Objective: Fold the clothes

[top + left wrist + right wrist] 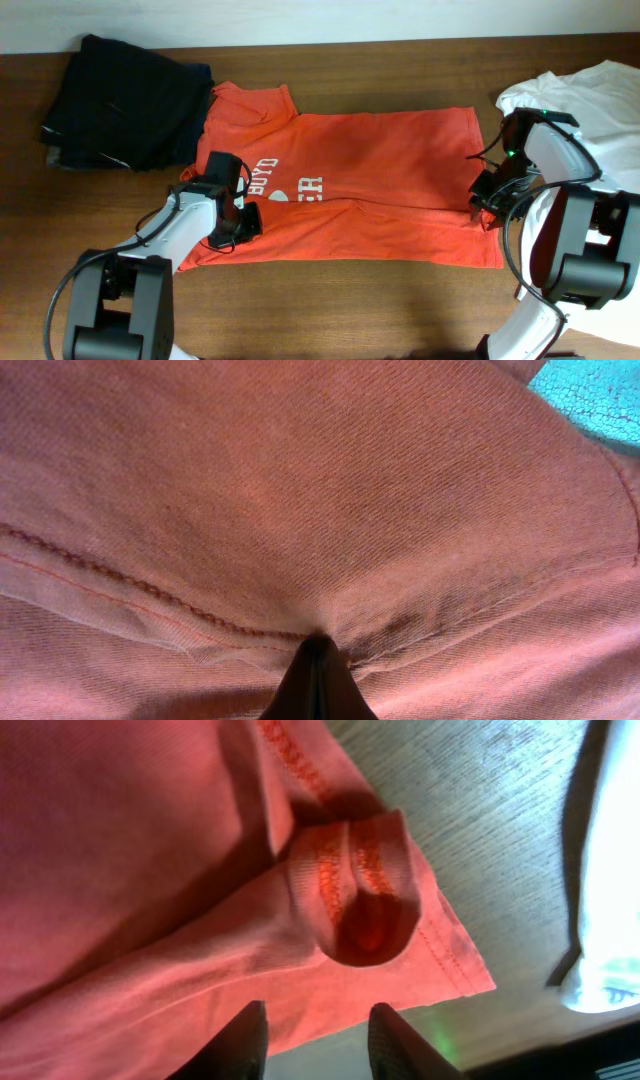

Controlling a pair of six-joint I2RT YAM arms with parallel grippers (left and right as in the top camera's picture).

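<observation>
Wooden table [350, 310] carries the orange shirt [390, 170], spread flat at centre between a dark pile [125, 100] and a white shirt [600, 100]. Its lower left edge is pinched in the tightly closed left gripper [238, 222]. At the rolled hem corner [360, 890], the right gripper [487, 208] stands spread, gripping nothing.

A brown wooden table [330, 300] with visible grain spans the view. A pale wall [300, 20] runs behind its far edge. Black cloth [125, 100] lies heaped at its far left.
</observation>
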